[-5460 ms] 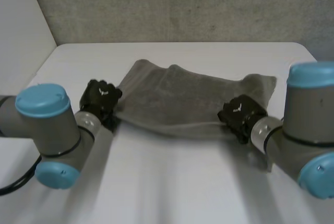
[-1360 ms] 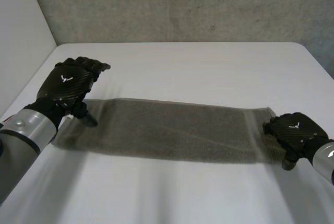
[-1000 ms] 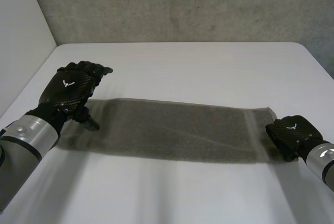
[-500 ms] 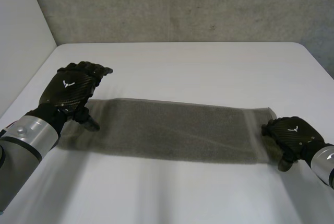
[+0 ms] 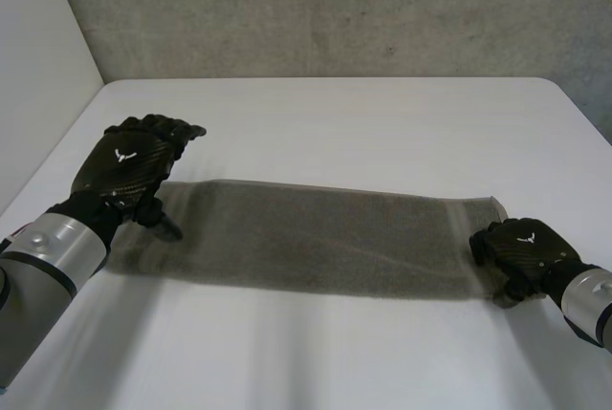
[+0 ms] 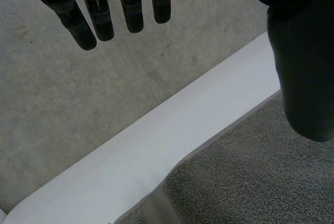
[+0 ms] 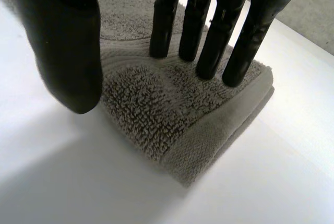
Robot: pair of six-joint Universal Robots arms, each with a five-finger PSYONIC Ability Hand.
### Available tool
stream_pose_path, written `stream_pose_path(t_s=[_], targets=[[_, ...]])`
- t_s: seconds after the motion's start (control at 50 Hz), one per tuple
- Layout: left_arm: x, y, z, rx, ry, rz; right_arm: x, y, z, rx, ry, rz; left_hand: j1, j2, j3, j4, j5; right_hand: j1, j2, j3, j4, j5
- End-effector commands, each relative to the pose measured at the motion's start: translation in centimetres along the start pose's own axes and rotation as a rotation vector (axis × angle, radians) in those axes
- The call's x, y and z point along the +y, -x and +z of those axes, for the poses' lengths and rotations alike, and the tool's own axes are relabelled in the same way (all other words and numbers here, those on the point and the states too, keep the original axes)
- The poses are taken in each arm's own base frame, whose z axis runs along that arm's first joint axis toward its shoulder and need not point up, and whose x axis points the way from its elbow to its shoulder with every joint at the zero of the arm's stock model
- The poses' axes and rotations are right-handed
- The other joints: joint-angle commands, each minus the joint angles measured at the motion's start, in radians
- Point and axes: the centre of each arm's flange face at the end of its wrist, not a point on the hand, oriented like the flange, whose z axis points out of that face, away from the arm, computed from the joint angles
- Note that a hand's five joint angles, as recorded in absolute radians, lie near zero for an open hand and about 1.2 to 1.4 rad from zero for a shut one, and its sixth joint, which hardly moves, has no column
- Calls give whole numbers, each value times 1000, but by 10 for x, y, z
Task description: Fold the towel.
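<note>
Table [image 5: 363, 118] room lies wide and bare beyond the towel [image 5: 325, 238] and in front of it in the head view. The towel is a long grey strip spread flat across the middle, its ends near the table's left and right edges. A rough grey wall [image 5: 335, 9] stands behind the table's far edge. The left hand [image 5: 129, 163] hovers over the towel's left end with its fingers reaching past the far edge. The right hand [image 5: 521, 249] sits palm down at the towel's right end, by the near corner.

In the left wrist view, the left hand's fingers [image 6: 86, 12] hang straight and spread, and the thumb [image 6: 301, 72] is well apart from them. The hand is open and holds nothing. Under the thumb lies the looped pile of the towel [image 6: 250, 182], then a white band of table [image 6: 156, 145], then the wall [image 6: 52, 104].

In the right wrist view, the right hand's fingers [image 7: 209, 31] are straight, their tips resting on the towel [image 7: 156, 104] near its corner. The thumb [image 7: 68, 51] comes down at the towel's edge beside them; nothing is gripped. The towel is doubled here, with a flat woven hem round thick terry. Smooth white table [image 7: 292, 130] lies open past the corner.
</note>
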Motion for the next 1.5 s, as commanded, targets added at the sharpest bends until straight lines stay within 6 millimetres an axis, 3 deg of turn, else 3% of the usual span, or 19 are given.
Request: stream_pose_path(t_s=[0.02,0.18,0.32,0.58,0.68,0.82,0.88,0.92,0.94,0.98,1.04,1.08,1.1,1.2,1.26,1.3,1.32,1.34,1.5], targets=[[0,-1,0,4,1,0,1,-4,4,13,0,-12,-37,-30,-25,-40,-193,288,284,291,292,283],[2,-1,0,4,5,-2,2,-10,7,38,15,-19,-37,-30,-25,-40,-193,739,735,743,744,734],[2,-1,0,1,3,-1,5,-30,8,110,36,-20,-37,-30,-25,-40,-193,740,736,743,744,735],[2,2,0,-6,3,-1,16,-142,-13,421,153,-147,-40,-33,-28,-43,-196,740,736,743,744,735],[-2,3,1,-10,-11,4,-12,-150,-23,424,136,-166,-43,-36,-31,-46,-199,740,736,743,744,735],[-15,5,3,-18,-49,15,-86,-105,-24,337,-71,-167,-43,-36,-31,-46,-199,740,736,743,744,735],[-23,6,3,-22,-71,19,-124,-64,-30,255,-195,-187,-43,-36,-31,-46,-199,740,736,743,744,735],[-30,6,2,-25,-94,16,-152,-12,-34,135,-299,-220,-49,-42,-37,-52,-205,740,736,743,744,735],[-30,6,2,-25,-94,16,-152,-11,-34,134,-299,-220,-49,-42,-37,-52,-205,740,736,743,744,735],[-36,6,2,-24,-117,3,-173,48,-42,22,-377,-274,-49,-42,-37,-52,-205,740,736,743,744,735],[-39,6,2,-21,-125,-5,-177,77,-44,-27,-406,-300,-49,-42,-37,-52,-205,740,736,743,744,735],[-41,5,1,-18,-133,-23,-175,133,-44,-121,-433,-346,-49,-42,-37,-52,-205,740,736,743,744,735],[-41,5,1,-18,-133,-23,-175,133,-44,-121,-433,-347,-49,-42,-37,-52,-205,740,736,743,744,735],[-41,3,1,-13,-131,-30,-144,216,-43,-294,-391,-451,-49,-42,-37,-52,-205,740,736,743,744,735],[-41,1,1,-5,-133,-31,-135,230,-43,-327,-380,-479,-49,-42,-37,-52,-205,740,736,743,744,735],[-40,-2,1,3,-133,-32,-126,243,-44,-350,-373,-516,-49,-42,-37,-52,-205,-76,-79,-72,-71,-80],[-40,-2,1,3,-133,-32,-126,243,-44,-350,-373,-516,-49,-42,-37,-52,-205,-81,-85,-78,-77,-86],[-40,-2,1,5,-131,-33,-127,241,-44,-337,-370,-510,-49,-42,-37,-52,-205,-482,-486,-478,-477,-487],[-43,-14,3,46,-143,-33,-144,211,-59,-245,-408,-457,-49,-42,-37,-52,-205,-482,-486,-478,-477,-487]])
